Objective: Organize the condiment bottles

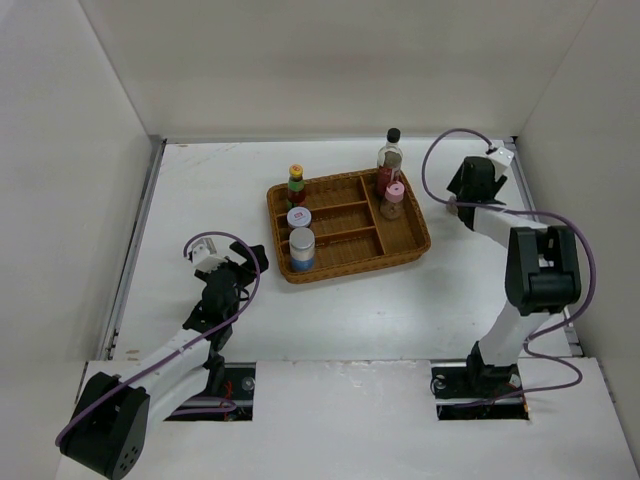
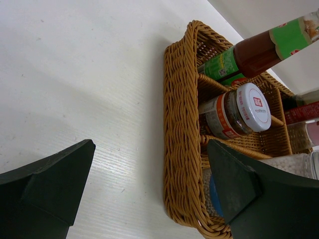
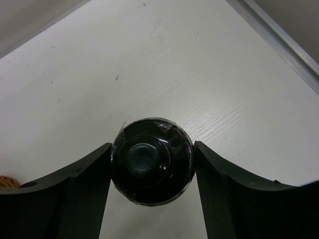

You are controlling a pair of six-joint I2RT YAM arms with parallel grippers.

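My right gripper (image 3: 152, 147) is shut on the small black-capped bottle (image 3: 152, 162), seen end-on as a round black shape with a finger pressed on each side, above white table. In the top view that gripper (image 1: 462, 200) sits right of the wicker tray (image 1: 350, 262) and hides most of the bottle. In the tray stand the green-red bottle (image 1: 296, 185), white-lidded jar (image 1: 298, 217), blue-label shaker (image 1: 301, 250), pink-lidded shaker (image 1: 394, 200) and tall dark-sauce bottle (image 1: 390, 152). My left gripper (image 1: 250, 262) is open and empty, left of the tray (image 2: 182, 124).
White walls close in the table on the left, back and right. A metal strip (image 1: 135, 250) runs along the left side. The right arm's purple cable (image 1: 440, 150) loops above the tray's right end.
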